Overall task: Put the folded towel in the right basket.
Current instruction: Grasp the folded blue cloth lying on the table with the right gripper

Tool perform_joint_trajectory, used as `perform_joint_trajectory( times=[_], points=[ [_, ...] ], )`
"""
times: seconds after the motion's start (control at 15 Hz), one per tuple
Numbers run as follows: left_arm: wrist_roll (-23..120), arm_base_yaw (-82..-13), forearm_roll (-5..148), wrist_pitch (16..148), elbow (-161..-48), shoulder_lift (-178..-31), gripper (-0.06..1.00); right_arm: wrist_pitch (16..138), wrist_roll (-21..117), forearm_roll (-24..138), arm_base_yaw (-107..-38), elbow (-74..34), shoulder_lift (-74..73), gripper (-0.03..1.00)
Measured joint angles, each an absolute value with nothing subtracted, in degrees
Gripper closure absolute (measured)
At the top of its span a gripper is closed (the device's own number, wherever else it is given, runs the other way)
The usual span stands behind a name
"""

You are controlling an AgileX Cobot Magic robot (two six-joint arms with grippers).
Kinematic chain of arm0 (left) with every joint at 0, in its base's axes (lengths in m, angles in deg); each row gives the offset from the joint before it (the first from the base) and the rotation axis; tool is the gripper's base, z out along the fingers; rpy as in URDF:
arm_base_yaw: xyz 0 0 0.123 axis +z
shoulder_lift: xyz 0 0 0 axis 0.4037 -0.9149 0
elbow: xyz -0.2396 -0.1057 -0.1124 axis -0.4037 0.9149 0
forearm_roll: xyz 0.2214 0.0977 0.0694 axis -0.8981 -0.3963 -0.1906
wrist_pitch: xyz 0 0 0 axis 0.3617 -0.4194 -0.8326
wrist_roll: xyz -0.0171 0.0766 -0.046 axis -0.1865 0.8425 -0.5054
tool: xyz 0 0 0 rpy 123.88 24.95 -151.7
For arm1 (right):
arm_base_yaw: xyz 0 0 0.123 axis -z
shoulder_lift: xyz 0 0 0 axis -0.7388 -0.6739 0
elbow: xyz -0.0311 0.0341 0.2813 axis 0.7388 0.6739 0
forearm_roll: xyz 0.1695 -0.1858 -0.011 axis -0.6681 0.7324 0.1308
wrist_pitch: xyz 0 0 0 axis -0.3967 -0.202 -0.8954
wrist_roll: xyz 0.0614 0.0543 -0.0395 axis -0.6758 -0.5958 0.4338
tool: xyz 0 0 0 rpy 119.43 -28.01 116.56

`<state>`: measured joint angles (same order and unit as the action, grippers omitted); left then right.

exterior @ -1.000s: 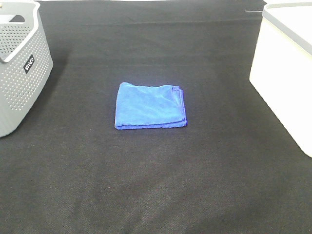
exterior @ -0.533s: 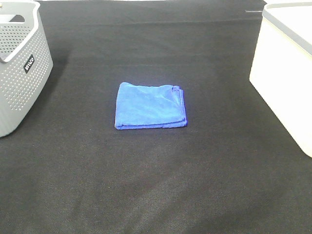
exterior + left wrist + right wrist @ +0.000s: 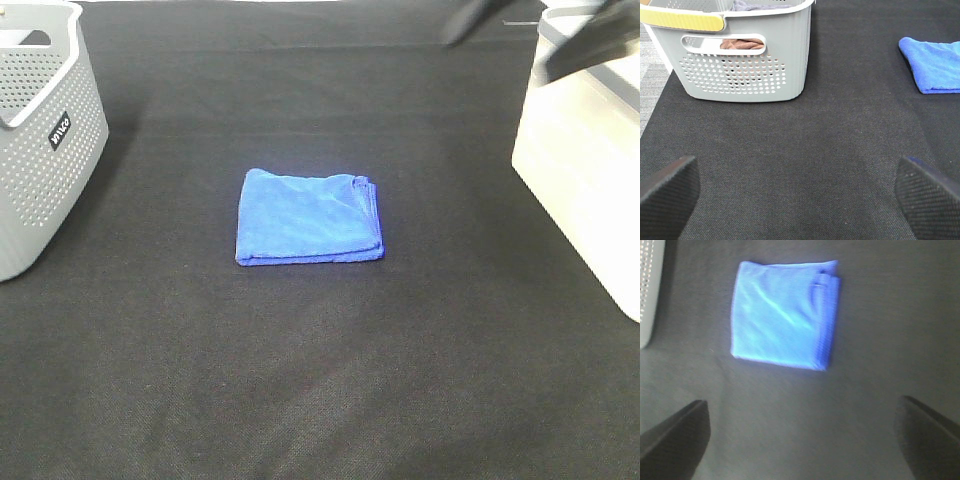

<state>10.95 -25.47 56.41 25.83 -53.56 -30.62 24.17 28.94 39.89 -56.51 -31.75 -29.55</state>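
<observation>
The folded blue towel [image 3: 308, 217] lies flat in the middle of the black table mat. It also shows in the right wrist view [image 3: 785, 315] and at the edge of the left wrist view [image 3: 935, 65]. The white right basket [image 3: 590, 170] stands at the right edge. My right gripper [image 3: 525, 30] is open, blurred, high at the back right near the white basket's rim, well away from the towel; in its wrist view [image 3: 800, 435] the jaws stand wide apart and empty. My left gripper [image 3: 800, 195] is open and empty, out of the exterior view.
A grey perforated basket [image 3: 40, 130] stands at the left edge; the left wrist view [image 3: 740, 65] shows brown cloth [image 3: 742, 44] inside it. Its side also shows in the right wrist view [image 3: 647, 290]. Black mat [image 3: 320, 380] surrounds the towel.
My right gripper has come into the exterior view at the top right, blurred by motion. The towel and both baskets have not moved.
</observation>
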Motion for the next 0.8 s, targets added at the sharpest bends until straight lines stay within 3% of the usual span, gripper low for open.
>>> perform_joint_trajectory(
  times=[0.4, 0.8],
  points=[
    [10.95, -25.47, 56.41, 25.83, -53.56, -30.62, -0.04, 22.34, 29.86, 36.79, -56.62, -51.92, -61.18, 0.0],
    [10.95, -25.47, 56.41, 25.83, -53.56, -30.62, -0.04, 25.49, 31.69, 30.38, -56.62, -55.07, -70.52, 0.0]
  ],
)
